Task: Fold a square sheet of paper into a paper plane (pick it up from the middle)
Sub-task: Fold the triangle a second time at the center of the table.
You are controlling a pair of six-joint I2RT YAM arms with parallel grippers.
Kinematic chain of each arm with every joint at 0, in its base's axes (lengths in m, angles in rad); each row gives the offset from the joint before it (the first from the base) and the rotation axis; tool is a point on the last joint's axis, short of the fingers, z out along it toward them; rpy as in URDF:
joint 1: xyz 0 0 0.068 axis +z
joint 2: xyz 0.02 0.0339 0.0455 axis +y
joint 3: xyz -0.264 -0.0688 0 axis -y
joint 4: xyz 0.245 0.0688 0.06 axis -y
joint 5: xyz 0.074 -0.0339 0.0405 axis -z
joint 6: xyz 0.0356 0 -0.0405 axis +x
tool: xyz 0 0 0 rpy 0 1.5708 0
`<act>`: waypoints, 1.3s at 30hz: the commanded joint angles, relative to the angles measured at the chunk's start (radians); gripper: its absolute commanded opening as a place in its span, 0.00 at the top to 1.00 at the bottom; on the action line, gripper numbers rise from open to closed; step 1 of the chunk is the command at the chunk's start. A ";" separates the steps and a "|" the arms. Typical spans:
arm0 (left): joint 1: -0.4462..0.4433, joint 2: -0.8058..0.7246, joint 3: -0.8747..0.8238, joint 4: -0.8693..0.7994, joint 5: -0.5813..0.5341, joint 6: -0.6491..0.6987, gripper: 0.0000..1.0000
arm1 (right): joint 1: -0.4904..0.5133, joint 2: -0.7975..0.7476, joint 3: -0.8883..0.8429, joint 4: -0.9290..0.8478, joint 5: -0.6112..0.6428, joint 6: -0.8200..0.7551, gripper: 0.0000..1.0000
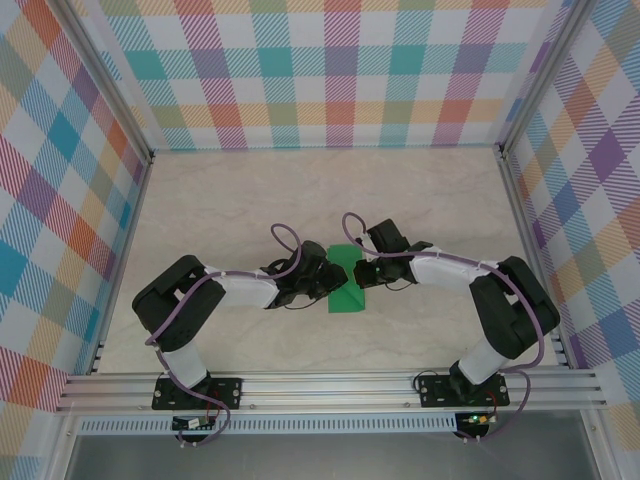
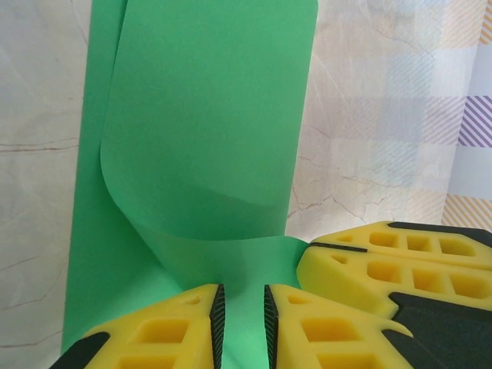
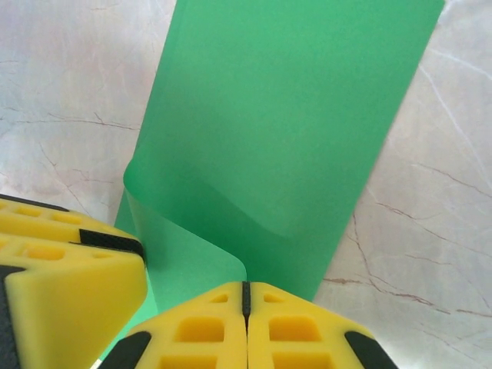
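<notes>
Now | bright-green square paper sheet [image 1: 345, 285] curled mid-fold | right gripper [image 3: 246, 286] pinches it shut to carry the fold over | left gripper [image 2: 244, 294] narrowly parted, steadying it

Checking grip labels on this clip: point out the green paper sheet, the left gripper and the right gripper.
green paper sheet [image 3: 292, 115], right wrist view, folded-over upper layer.
left gripper [image 2: 243, 327], left wrist view, gap between its fingertips.
right gripper [image 3: 246, 304], right wrist view, seam between its shut fingertips.
</notes>
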 commanded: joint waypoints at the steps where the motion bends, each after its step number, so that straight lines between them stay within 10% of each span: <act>1: -0.010 -0.022 -0.007 -0.002 -0.010 -0.004 0.76 | -0.004 0.012 0.003 -0.001 -0.006 -0.015 0.94; 39: -0.015 -0.014 0.005 0.064 0.011 -0.026 0.78 | -0.004 0.094 0.024 0.014 -0.003 -0.029 0.94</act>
